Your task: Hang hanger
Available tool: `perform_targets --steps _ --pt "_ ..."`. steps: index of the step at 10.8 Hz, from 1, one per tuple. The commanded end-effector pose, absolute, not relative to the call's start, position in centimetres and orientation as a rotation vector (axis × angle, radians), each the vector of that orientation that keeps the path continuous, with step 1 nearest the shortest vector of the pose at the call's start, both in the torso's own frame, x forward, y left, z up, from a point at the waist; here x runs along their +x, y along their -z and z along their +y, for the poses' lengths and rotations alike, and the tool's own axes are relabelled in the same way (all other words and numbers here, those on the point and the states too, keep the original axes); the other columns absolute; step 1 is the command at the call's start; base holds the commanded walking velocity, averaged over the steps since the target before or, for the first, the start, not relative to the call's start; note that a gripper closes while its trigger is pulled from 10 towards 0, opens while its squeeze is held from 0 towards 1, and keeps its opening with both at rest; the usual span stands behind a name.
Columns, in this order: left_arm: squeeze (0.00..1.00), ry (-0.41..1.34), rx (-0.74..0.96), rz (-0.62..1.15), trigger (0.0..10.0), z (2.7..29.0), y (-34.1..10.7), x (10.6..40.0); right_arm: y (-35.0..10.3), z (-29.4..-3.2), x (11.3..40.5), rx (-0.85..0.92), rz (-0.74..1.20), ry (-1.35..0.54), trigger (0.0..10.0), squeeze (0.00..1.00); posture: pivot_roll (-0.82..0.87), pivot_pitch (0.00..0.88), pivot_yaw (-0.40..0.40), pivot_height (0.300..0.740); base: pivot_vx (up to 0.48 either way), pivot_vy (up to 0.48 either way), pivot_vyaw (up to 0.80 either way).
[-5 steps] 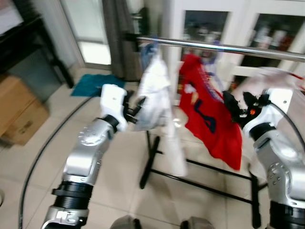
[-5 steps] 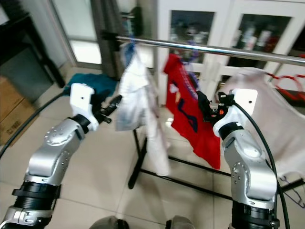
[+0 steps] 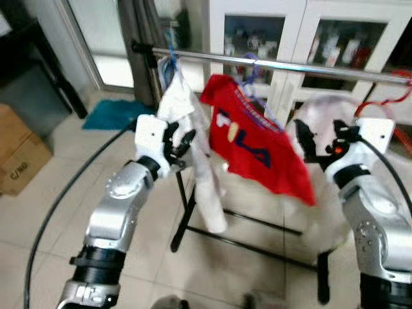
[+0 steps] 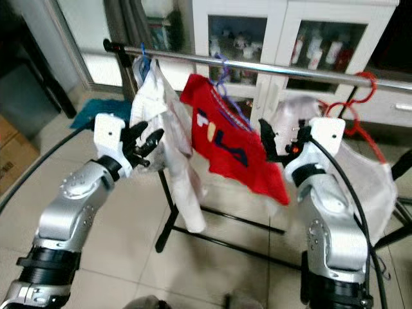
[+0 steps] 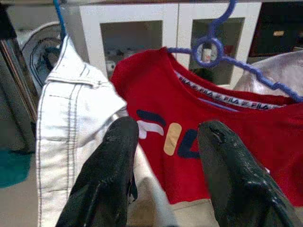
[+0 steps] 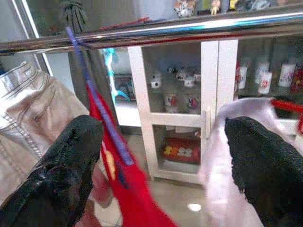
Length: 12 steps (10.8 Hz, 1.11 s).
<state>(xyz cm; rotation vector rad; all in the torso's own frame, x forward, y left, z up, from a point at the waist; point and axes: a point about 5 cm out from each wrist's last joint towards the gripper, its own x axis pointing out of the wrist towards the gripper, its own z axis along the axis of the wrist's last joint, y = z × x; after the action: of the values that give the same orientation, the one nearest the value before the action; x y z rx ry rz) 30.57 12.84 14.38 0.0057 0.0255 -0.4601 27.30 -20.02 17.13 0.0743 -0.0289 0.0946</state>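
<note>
A red FILA shirt (image 4: 232,158) on a purple hanger (image 5: 222,52) hung tilted from the steel rail (image 4: 309,72) between both open, empty grippers, left (image 4: 147,147) and right (image 4: 278,143), and could probably slide off if nudged sideways.

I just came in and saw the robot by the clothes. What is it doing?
The robot is hanging laundry on a metal rail. A red shirt on a blue hanger now hangs from the rail, swung out at a slant, between a white garment and a pale one on a red hanger. The left gripper is open beside the white garment, and the right gripper is open next to the red shirt. Neither holds anything.
</note>
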Motion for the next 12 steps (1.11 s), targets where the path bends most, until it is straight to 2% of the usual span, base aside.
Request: perform_targets --steps 1,3,6,9,10,11,12 --pt "0.0 0.465 0.008 0.02 10.0 12.6 -14.6 30.6 -17.3 -20.4 27.2 0.044 -0.044 -0.085 10.0 1.0 -0.11 0.0 0.074 0.74 0.0 -0.39 0.0" --pt "0.0 0.475 0.023 0.021 10.0 12.5 -14.5 30.4 -17.9 -20.0 27.4 0.058 -0.081 -0.107 10.0 1.0 -0.1 0.0 0.072 0.74 0.0 -0.347 0.0" --pt "0.0 0.512 0.02 0.025 10.0 12.5 -14.5 30.2 -17.1 -19.6 27.5 0.082 -0.012 -0.152 10.0 1.0 -0.1 0.0 0.077 0.74 0.0 0.0 0.0" --pt "0.0 0.653 0.048 0.037 10.0 11.9 -14.6 29.5 -16.8 -20.4 28.9 0.029 0.083 -0.14 10.0 1.0 -0.1 0.0 0.08 0.74 0.0 0.0 0.0" --pt "0.0 0.768 0.052 0.068 10.0 11.5 -14.4 28.9 -17.2 -21.1 30.1 0.04 0.109 -0.133 10.0 1.0 -0.1 0.0 0.093 0.74 0.0 0.0 0.0" --pt "0.0 0.825 0.057 0.092 10.0 11.4 -14.2 28.6 -17.2 -21.4 30.7 0.016 0.136 -0.128 10.0 0.61 -0.1 0.0 0.093 0.74 0.0 0.0 0.0" --pt "0.0 0.947 0.083 0.138 10.0 11.3 -14.0 27.8 -17.0 -22.6 32.4 -0.04 0.233 -0.085 10.0 0.0 -0.1 0.0 0.102 0.74 0.0 0.0 0.0"
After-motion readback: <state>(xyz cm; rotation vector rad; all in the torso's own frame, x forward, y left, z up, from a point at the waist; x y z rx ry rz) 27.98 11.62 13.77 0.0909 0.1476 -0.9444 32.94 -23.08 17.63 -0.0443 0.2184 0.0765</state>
